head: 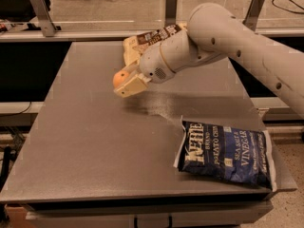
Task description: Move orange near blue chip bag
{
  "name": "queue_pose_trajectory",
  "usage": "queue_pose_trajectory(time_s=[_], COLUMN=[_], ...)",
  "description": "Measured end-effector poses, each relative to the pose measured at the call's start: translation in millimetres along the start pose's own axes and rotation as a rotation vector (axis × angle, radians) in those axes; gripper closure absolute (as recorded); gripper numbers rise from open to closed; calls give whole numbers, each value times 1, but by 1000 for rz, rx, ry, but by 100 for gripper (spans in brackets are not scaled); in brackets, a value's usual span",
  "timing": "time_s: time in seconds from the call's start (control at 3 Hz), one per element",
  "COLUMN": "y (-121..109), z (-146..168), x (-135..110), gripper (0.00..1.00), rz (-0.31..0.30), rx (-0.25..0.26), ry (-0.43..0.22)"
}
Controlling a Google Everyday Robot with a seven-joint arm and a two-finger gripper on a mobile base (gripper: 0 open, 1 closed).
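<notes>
Orange peel shows between the cream fingers of the gripper (125, 83), left of centre in the upper half of the frame. The jaws are closed on the orange (119, 78), and it seems to hang clear of the grey table (80, 141), with a soft shadow below. The blue chip bag (226, 152) lies flat at the lower right of the frame, near the table's front right corner, its long axis running left to right. So the goal lies right of and below the jaws in the picture, well apart from them, with bare tabletop between. A brown-and-cream bag (154, 36) sits behind the arm at upper centre, partly hidden. The carry probably has to head for the blue bag's left edge, with the fruit set just beside it, not on it.
</notes>
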State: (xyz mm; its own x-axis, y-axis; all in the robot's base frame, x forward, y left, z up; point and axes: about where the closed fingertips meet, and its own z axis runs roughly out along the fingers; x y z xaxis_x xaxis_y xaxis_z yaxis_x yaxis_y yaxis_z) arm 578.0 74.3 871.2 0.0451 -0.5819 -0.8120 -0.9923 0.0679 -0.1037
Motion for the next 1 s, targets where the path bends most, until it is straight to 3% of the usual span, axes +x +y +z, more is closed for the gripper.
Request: queue_pose_trajectory(time_s=[0.33,1.0], y=[-13,-10], z=[-30,-94], x=[27,83], gripper=[100,100], rz=[50,172], rx=[48,140], ry=[45,145])
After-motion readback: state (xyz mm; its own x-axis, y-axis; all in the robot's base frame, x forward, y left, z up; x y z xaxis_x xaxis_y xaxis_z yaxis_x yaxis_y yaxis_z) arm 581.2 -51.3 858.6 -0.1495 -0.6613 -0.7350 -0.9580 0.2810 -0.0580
